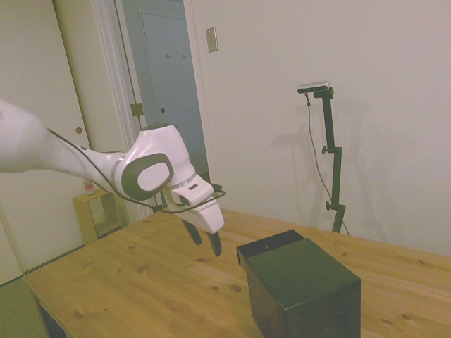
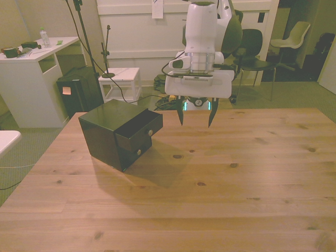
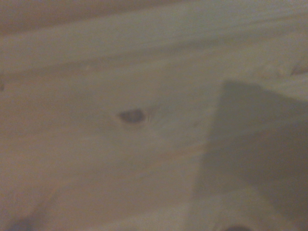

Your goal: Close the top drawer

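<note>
I'm hovering the claw (image 2: 195, 118), fingers spread wide w/ nothing held, above the worktop (image 2: 220, 178) beside the half-out top drawer (image 2: 139, 132); aiming to push its front squarely.

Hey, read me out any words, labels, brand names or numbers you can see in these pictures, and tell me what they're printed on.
No text can be read in any view.
The cabinet, the top drawer and the gripper bear no visible lettering.
A white sheet on the back wall is too small and blurred to read.
The wrist view shows only the bare wooden table.
</note>
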